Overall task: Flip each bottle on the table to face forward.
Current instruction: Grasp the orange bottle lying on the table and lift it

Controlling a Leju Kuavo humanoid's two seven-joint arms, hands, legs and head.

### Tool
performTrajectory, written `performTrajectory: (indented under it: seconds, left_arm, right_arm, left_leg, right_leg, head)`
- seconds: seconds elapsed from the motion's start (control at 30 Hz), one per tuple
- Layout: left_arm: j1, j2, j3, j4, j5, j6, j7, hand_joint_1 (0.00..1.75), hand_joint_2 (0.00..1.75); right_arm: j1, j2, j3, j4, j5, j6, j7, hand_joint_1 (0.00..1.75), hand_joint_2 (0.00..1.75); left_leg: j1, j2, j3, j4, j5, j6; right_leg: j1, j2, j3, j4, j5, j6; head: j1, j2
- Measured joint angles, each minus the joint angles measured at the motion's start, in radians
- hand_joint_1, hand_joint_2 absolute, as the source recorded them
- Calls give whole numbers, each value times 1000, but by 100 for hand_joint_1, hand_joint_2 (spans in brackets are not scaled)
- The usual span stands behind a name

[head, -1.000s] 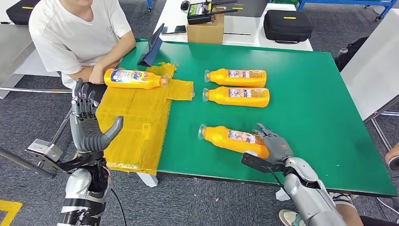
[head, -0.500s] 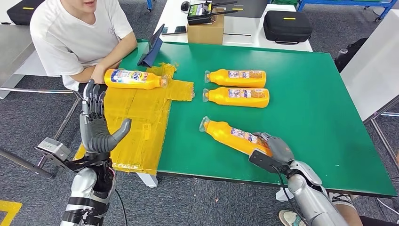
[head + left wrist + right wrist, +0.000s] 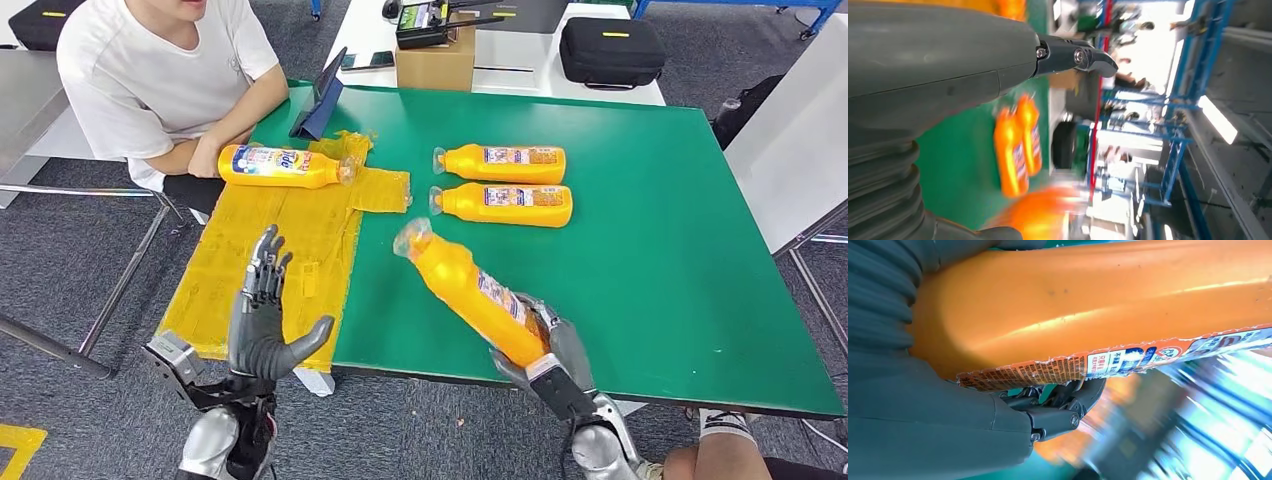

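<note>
The robot's left hand (image 3: 262,318) was dark grey, with slim black segmented fingers (image 3: 264,262) and a thick, smooth grey thumb (image 3: 309,340). A black bracket (image 3: 180,362) sat at its wrist above a silver forearm (image 3: 210,450) trailing a black cable. The right hand (image 3: 553,345) was grey too, joined by a black wrist plate to a silver arm (image 3: 600,450). Close up, a ribbed grey cover (image 3: 878,195) and small silver screws (image 3: 1078,55) showed at a dark fingertip.
</note>
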Motion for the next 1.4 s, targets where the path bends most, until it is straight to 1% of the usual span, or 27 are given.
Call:
performTrajectory:
  seconds: [0.1, 0.17, 0.33, 0.47, 0.57, 0.73, 0.93, 1.27, 1.4]
  left_arm:
    - [20, -6, -46, 0, 22, -15, 17, 0, 175]
    - [27, -6, -71, 0, 23, -19, 22, 0, 175]
    - [30, -5, -118, 7, 3, -37, 52, 0, 175]
    - [29, -5, -157, 13, 7, -69, 59, 0, 175]
    - [23, -5, -179, 13, 29, -107, 70, 0, 175]
    - [2, -3, -201, 13, 94, -179, 99, 0, 175]
    - [-23, 3, -204, 17, 170, -239, 118, 0, 175]
    - [-40, 13, -200, 43, 229, -268, 139, 0, 175]
    - [-42, 18, -195, 56, 241, -274, 145, 0, 175]
  right_arm:
    - [23, 58, -1, -112, -47, -25, -30, 175, 175]
    - [34, 82, 0, -161, -58, -28, -38, 175, 175]
    - [48, 116, 13, -227, -73, -13, -74, 175, 175]
    - [42, 140, 51, -242, -44, -10, -84, 175, 175]
    - [25, 152, 97, -233, 6, -14, -82, 175, 175]
    - [-19, 155, 210, -174, 114, -34, -82, 175, 175]
    - [-69, 158, 311, -80, 171, -74, -77, 175, 175]
    - [-113, 160, 381, 14, 221, -139, -80, 175, 175]
    - [-130, 160, 399, 39, 227, -150, -80, 175, 175]
  left_leg:
    - [0, 0, -1, 0, 0, 0]
    - [0, 0, -1, 0, 0, 0]
    - [-1, 0, -1, 0, 0, 0]
    - [-1, 0, -1, 0, 0, 0]
    - [0, 0, -1, 0, 0, 0]
    - [0, 0, -1, 0, 0, 0]
    - [-1, 0, -1, 0, 0, 0]
    - [-1, 0, -2, 0, 0, 0]
    - [0, 0, -2, 0, 0, 0]
  right_leg:
    - [0, 0, 0, 0, -1, -1]
    - [0, 0, 0, 0, -1, -1]
    - [-1, 0, 0, 0, 0, 0]
    - [-1, 0, 0, 0, 0, 0]
    - [0, 0, -1, 0, 0, 0]
    - [0, 0, -1, 0, 0, 0]
    - [-1, 0, -1, 0, 0, 0]
    - [-1, 0, -2, 0, 0, 0]
    - [-1, 0, -2, 0, 0, 0]
  head:
    - [0, 0]
    - [0, 0]
    - [1, 0]
    - [0, 0]
    - [0, 0]
    - [0, 0]
    - [0, 0]
    - [0, 0]
    - [1, 0]
